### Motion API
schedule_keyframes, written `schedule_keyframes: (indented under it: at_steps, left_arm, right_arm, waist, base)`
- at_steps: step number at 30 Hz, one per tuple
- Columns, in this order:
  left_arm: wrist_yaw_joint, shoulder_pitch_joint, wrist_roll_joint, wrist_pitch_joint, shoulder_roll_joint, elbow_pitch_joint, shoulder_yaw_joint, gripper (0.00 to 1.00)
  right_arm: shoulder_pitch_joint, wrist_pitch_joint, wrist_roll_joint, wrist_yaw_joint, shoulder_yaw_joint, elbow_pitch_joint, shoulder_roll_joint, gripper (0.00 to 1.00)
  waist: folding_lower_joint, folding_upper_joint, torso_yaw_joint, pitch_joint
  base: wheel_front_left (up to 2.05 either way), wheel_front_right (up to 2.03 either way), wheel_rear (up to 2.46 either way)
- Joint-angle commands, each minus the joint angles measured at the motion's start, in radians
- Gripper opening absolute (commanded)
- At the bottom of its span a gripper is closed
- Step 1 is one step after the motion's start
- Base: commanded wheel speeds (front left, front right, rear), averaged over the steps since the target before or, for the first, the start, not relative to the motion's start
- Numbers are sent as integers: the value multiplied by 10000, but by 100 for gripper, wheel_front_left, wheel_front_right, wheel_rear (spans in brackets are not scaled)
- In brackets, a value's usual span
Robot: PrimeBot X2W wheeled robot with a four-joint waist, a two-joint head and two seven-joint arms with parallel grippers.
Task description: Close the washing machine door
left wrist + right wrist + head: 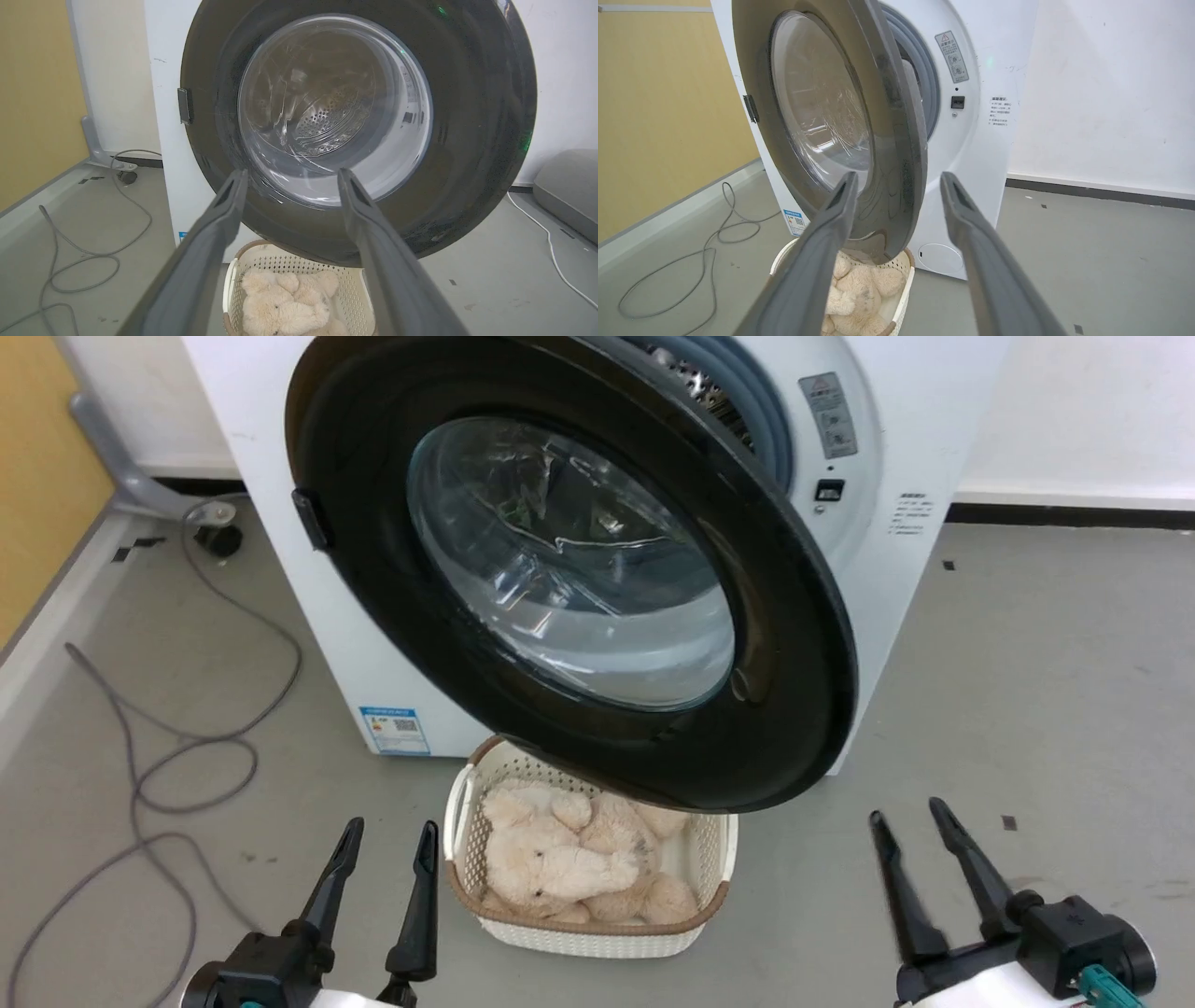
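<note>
The washing machine door (569, 569), round and black with a bulging glass window, stands swung partly open, hinged on its left, in front of the white washing machine (878, 495). Behind its right edge part of the grey gasket (747, 401) and steel drum shows. In the left wrist view the door (467, 116) faces me head-on; in the right wrist view the door (896, 154) shows at a slant. My left gripper (387, 835) is open at the lower left, well short of the door. At the lower right my right gripper (910, 814) is open, near the door's free edge but apart from it.
A cream perforated basket (588, 938) with plush toys sits on the floor under the door. Grey cables (187, 747) loop across the floor at the left. A grey cushion-like object (567, 186) and a white cord lie at the right in the left wrist view.
</note>
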Motion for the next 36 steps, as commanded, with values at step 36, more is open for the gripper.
schedule_keyframes:
  at_steps: [36]
  left_arm:
    - [248, -2378, -167, -43, -148, -372, -1300, 100]
  right_arm:
    - [-7133, 1547, 2678, 6, 1698, 2564, -4751, 0]
  waist:
    - [0, 0, 1993, 3621]
  base:
    - [0, 0, 0]
